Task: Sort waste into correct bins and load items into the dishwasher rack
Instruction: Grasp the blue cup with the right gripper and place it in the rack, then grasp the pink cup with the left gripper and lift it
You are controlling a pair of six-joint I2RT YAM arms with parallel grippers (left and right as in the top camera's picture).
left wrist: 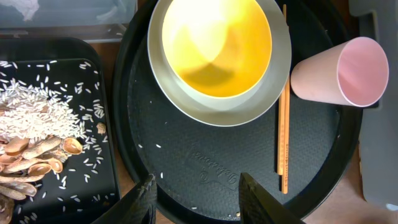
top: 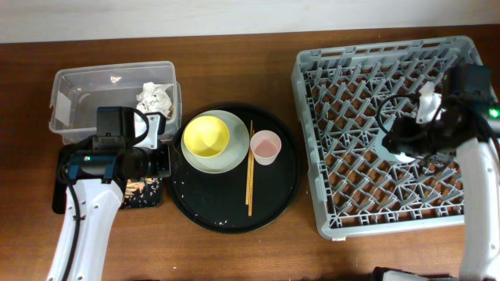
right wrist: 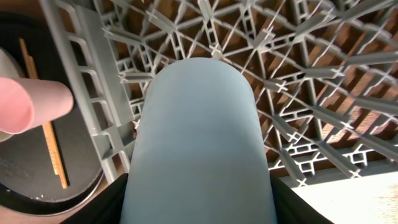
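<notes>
The sorting of waste is judged largely done: crumpled tissues [top: 155, 97] lie in the clear tub [top: 78, 101]; rice and shell scraps [left wrist: 37, 134] are spread in the shallow black tray [left wrist: 106, 168]; only stray grains are seen on the round black tray [left wrist: 205, 177]. Loading is judged barely begun; the light blue cup [right wrist: 199, 118] is clamped in the right gripper [right wrist: 199, 211] above the dishwasher rack [top: 351, 62], in whose grid no other item is seen. The yellow bowl [left wrist: 217, 43] sits in the plate [left wrist: 249, 113], with the chopsticks [left wrist: 283, 137] just beside it and the pink cup [left wrist: 339, 71] beyond them; all are left to be moved. The left gripper [left wrist: 199, 202] hovers over the round tray's left rim, jaws apart, nothing between them. Open room is offered across the rack; the tray's raised rim and the rack's wall near the pink cup would have to be cleared.
</notes>
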